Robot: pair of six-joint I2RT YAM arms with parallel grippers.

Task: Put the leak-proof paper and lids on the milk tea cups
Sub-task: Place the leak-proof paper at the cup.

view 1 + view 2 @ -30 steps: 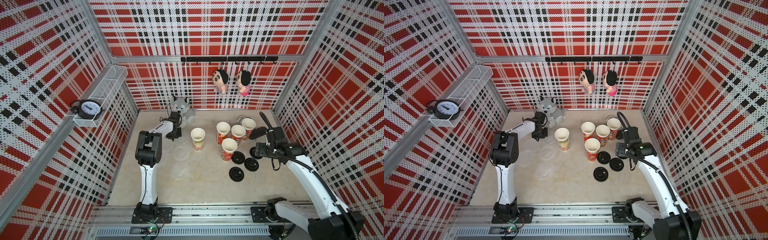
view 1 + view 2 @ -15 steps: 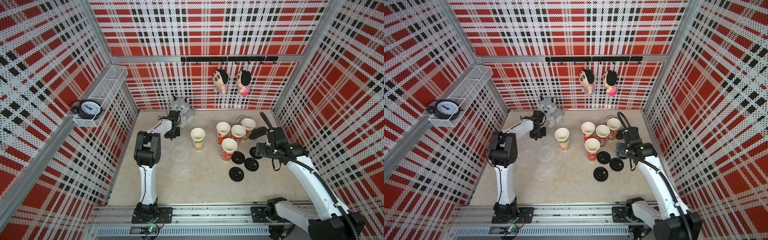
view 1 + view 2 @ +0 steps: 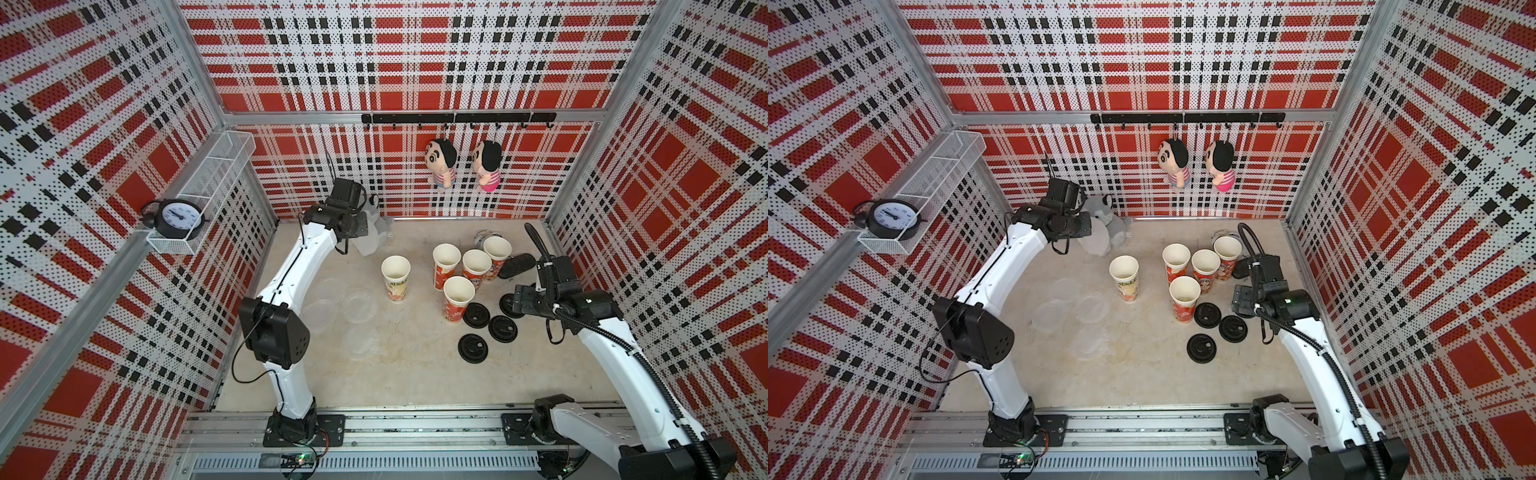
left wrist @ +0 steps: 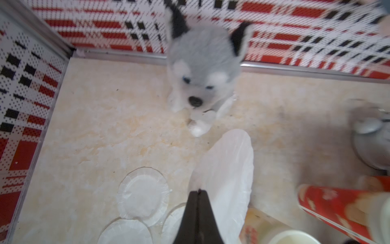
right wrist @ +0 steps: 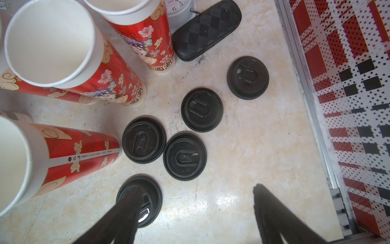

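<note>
Blurred husky plush [image 4: 202,69]; edge-cropped cup [image 4: 329,202].

Cups [image 5: 118,82] show red cartoon print, lids [image 5: 202,109] black, paper [image 4: 143,194] whitish, dog [image 4: 202,69] seemingly grey-white.

Plaid pegboard walls [image 3: 374,62] — beige floor [image 3: 415,374].

Inside a robot test booth: boxed in by red plaid pegboard walls [image 3: 415,54] on bare metal posts [image 3: 197,62], floored with a beige table [image 3: 415,382], with two white robot arms [image 3: 291,270] [image 3: 615,345] bolted to a rail [image 3: 415,428] along the front. Dressed like a set with dolls [image 3: 440,162] on a hook bar [image 3: 457,118], a clock [image 3: 176,214] in a wire shelf [image 3: 220,162] and a plush dog [image 3: 1117,226].
</note>
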